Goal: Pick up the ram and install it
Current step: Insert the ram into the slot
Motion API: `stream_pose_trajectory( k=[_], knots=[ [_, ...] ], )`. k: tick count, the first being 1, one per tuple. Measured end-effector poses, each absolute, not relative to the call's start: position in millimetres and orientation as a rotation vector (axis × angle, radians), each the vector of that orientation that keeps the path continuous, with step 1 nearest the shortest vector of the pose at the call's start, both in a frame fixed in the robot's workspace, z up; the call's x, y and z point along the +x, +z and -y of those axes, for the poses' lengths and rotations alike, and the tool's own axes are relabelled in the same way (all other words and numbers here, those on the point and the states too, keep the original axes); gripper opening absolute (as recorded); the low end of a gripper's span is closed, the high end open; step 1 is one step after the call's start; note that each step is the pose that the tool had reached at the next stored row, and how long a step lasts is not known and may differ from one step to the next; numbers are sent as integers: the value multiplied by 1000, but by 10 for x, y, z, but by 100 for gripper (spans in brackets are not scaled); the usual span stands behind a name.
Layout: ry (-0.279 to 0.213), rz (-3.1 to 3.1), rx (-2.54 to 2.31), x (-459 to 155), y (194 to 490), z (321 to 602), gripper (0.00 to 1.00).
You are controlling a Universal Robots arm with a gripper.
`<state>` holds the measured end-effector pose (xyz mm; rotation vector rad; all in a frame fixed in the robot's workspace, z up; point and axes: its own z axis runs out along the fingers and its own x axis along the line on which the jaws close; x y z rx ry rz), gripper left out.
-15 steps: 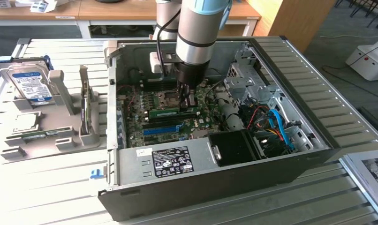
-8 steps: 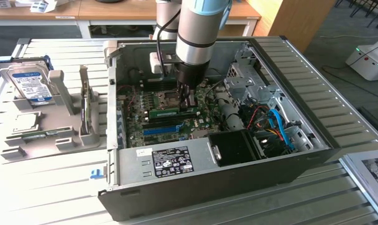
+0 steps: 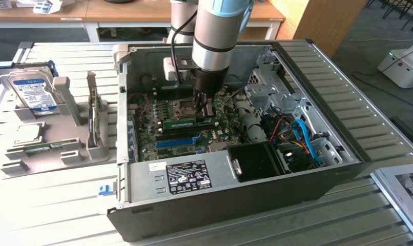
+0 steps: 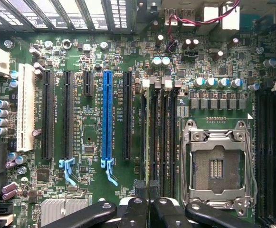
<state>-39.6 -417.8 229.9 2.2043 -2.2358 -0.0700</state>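
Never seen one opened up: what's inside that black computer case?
A green motherboard with a blue slot and an empty processor socket, plus cables. The gripper, holding the ram, and the power supply hide what's beneath them.

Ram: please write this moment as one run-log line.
gripper: shut on ram | ram: at memory slots beside empty CPU socket, inside open case | seated: cannot tell

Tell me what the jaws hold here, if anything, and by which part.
The gripper pinches the ram partway along its upper edge.
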Motion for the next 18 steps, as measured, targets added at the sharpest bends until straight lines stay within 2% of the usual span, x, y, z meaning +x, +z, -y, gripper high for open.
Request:
stream_pose_trajectory(
  k=[18],
  knots=[
    [-70, 2231, 2209, -395, 2288, 4178, 12]
  ],
)
